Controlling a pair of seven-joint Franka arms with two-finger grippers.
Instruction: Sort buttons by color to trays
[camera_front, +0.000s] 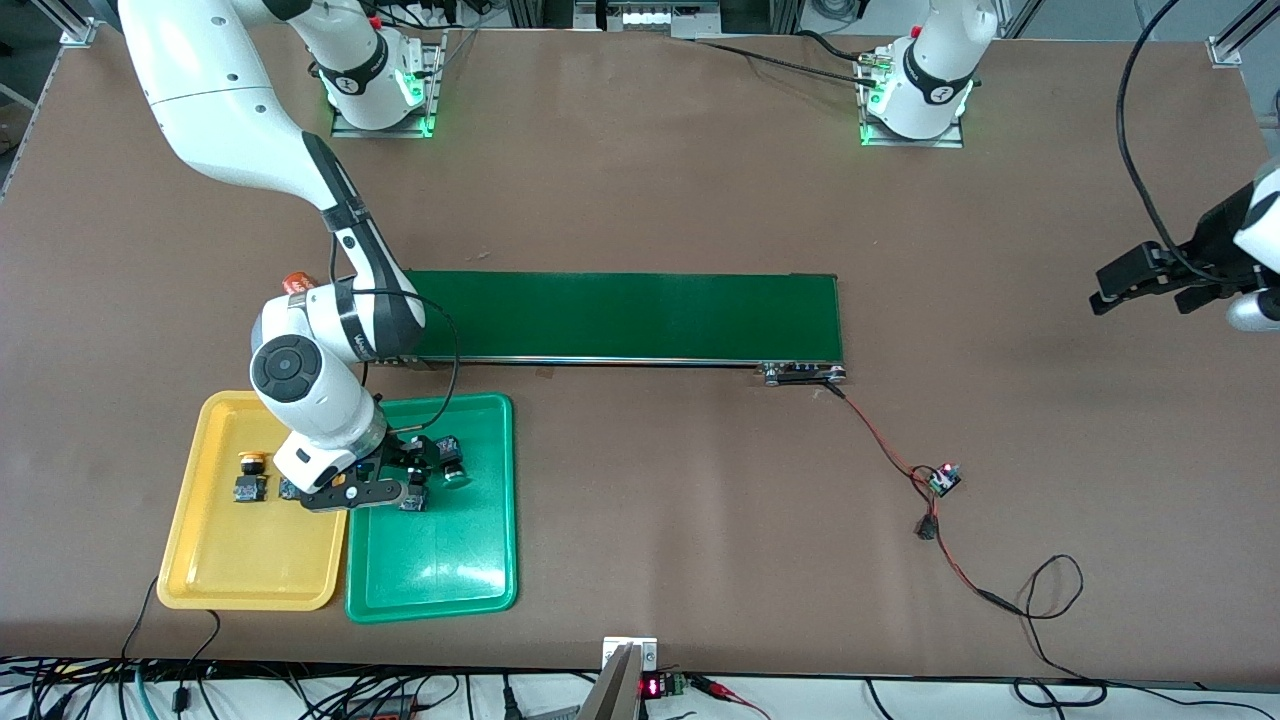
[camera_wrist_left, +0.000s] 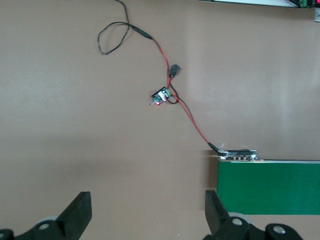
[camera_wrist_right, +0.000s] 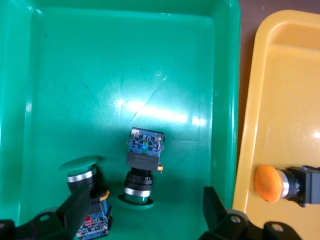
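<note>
We see the front cam high across the table (camera_front: 700, 180), facing both arm bases, taking in the whole surface. The left wrist cam looks down from well up over bare table near the belt (camera_wrist_left: 270, 187) end toward the left arm, with the wired board (camera_wrist_left: 161, 96) in shot; it shares belt (camera_front: 625, 315) and board (camera_front: 943, 479) with the front cam. The right wrist cam sits close over the green tray (camera_wrist_right: 125, 75) and yellow tray (camera_wrist_right: 285, 125), sharing both trays (camera_front: 470, 560) (camera_front: 230, 560) with the front cam.
</note>
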